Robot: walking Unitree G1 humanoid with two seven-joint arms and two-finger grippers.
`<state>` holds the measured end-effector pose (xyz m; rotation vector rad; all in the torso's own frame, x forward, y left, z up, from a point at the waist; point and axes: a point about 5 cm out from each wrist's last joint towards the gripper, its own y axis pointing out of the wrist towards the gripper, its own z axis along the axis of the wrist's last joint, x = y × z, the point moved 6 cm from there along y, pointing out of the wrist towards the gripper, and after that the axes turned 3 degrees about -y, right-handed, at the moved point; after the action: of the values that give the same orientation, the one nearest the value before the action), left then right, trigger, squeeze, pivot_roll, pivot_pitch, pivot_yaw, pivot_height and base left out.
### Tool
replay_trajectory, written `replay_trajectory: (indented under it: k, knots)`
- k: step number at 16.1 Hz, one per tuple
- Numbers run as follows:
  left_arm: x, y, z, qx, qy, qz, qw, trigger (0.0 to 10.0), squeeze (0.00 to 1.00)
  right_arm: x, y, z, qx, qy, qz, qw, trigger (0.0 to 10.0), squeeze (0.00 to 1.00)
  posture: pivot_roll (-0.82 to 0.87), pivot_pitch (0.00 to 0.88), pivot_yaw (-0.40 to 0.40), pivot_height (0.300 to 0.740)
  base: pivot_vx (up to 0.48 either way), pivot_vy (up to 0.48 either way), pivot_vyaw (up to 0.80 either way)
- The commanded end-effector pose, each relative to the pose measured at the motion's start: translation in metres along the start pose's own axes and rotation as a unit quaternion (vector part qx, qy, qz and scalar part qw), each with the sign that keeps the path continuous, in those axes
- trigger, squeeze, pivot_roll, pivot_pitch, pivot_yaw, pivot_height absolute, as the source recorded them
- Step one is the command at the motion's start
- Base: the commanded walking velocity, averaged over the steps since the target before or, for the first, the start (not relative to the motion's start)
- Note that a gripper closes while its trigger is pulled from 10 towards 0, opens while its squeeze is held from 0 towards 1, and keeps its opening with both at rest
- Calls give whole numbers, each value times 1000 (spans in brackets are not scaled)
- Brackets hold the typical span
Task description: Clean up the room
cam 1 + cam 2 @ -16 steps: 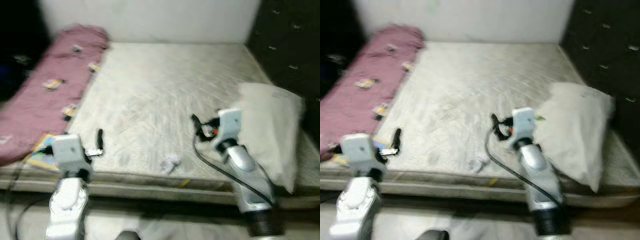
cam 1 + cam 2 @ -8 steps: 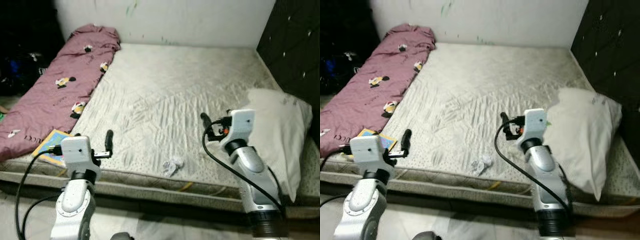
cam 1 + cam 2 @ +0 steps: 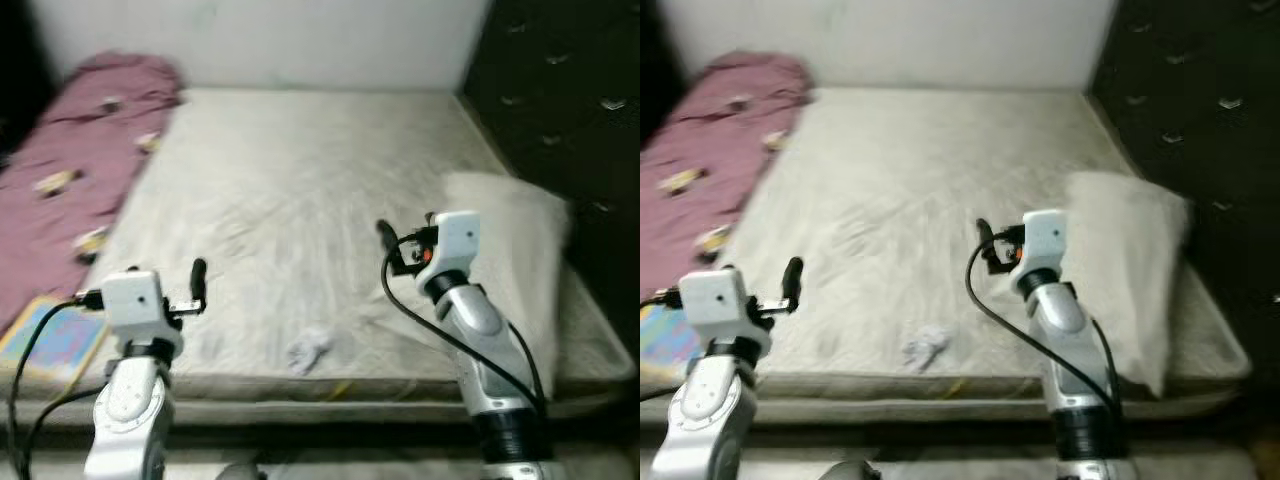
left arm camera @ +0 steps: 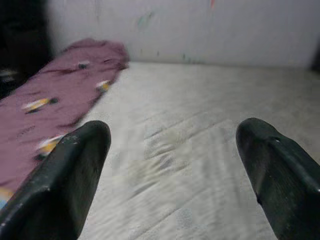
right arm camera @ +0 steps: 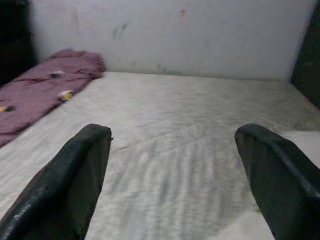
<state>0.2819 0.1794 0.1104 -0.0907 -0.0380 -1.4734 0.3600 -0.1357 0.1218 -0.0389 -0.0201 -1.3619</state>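
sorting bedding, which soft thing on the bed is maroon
The blanket along the mattress's left edge; the pillow on the right is white.

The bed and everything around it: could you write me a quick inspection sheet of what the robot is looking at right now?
Surface: bare pale mattress, slightly blurred in the eye views.
Job's things: small crumpled white wad near the mattress's front edge, between the two arms.
Clutter: white pillow on the right side; maroon patterned blanket along the left side; colourful flat book at the front left corner.
Grippers: left gripper and right gripper both raised over the mattress, jaws wide apart, holding nothing.
Cables: black cable looping along the right arm; another beside the left arm.
Surroundings: white wall behind, dark tufted headboard at right.
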Motion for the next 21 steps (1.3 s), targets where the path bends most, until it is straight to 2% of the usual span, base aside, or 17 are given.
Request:
replay_trajectory:
  k: [1,5,8,10,12,13,16,21]
  knots:
    - [5,0,3,4,-2,-7,1000,10000,0,15,-3,0,-2,-5,-22,1000,10000,0,30,0,-32,740,0,0,0]
    - [5,1,1,0,-14,3,1000,10000,0,16,-5,-2,-2,-4,-26,1000,10000,0,29,0,-30,740,0,0,0]
    - [6,2,0,-3,-29,-5,1000,10000,0,19,-7,-5,-8,-5,-33,999,10000,0,27,0,-25,740,0,480,0]
    - [4,2,-1,-7,-20,0,1000,10000,0,20,-7,-7,-15,-2,-34,999,10000,0,24,0,-22,740,0,480,0]
    - [4,2,-1,-7,-21,0,1000,10000,0,19,-8,-9,-18,-2,-36,999,10000,0,24,0,-22,740,0,480,-800]
    - [5,2,-1,-9,-31,-6,999,10000,0,21,-9,-8,-14,1,-40,999,10000,0,24,1,-19,740,0,480,0]
    - [5,3,3,1,-25,-8,1000,10000,0,21,-9,-7,-12,-1,-42,999,10000,0,24,1,-19,740,0,480,0]
    - [3,3,6,6,-14,6,1000,10000,0,21,-9,-2,-3,9,-45,999,10000,0,22,12,-14,740,0,0,0]
